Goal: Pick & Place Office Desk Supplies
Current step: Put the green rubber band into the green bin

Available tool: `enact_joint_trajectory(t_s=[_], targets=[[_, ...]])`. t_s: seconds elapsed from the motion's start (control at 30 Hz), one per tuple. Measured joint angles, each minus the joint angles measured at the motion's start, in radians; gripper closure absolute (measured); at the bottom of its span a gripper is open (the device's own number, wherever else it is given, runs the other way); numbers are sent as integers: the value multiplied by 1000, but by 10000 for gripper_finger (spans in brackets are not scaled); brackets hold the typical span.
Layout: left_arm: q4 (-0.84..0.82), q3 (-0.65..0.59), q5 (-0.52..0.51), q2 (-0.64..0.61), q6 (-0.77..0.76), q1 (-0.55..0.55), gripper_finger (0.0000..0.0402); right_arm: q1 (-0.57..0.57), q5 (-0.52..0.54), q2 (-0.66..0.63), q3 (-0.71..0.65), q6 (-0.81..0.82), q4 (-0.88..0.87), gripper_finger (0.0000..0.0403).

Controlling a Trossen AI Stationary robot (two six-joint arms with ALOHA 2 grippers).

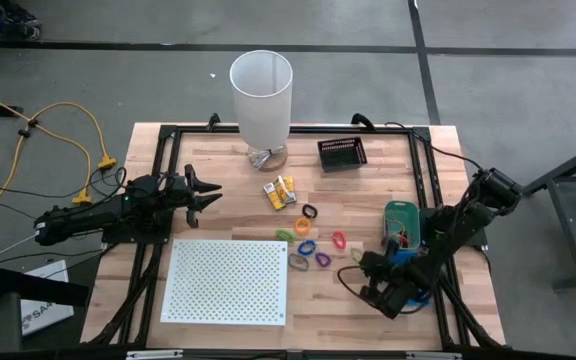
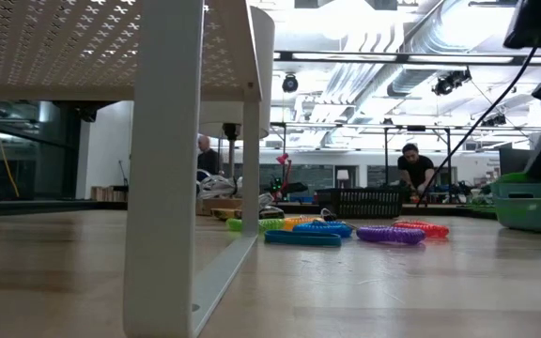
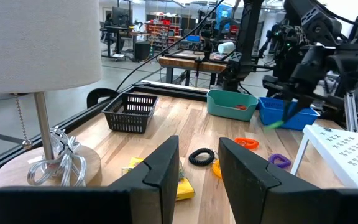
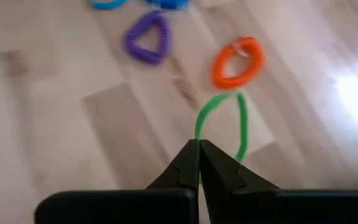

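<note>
Pinched between the right gripper's (image 4: pixel 199 149) closed jaws, a thin green rubber band (image 4: pixel 221 127) hangs in a loop above the counter (image 4: pixel 73 112), at the centre of the right wrist view. Past it lie an orange loop (image 4: pixel 237 62) and a purple loop (image 4: pixel 148 38). In the high view this gripper sits at the lower right of the frame, near a green bin (image 1: pixel 400 216) and a blue bin (image 1: pixel 408 255). Other coloured loops (image 1: pixel 308 248) cluster at mid-frame beside the white perforated board (image 1: pixel 228 281), with yellow-orange packets (image 1: pixel 279 191) above them. At the left, the left gripper (image 1: pixel 206 192) hovers with jaws apart, pointing toward the packets.
</note>
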Motion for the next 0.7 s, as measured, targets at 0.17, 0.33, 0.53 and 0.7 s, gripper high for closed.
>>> enact_joint_trajectory(t_s=[0.17,0.33,0.53,0.7], targets=[[0,0,0,0,0,0,293,-24,8,-16,0,72,-112,401],[0,0,0,0,0,0,293,-32,42,-87,0,113,-185,401],[0,0,0,0,0,0,293,-31,50,-177,0,198,-271,401],[0,0,0,0,0,0,293,-31,30,-222,0,273,-364,401]])
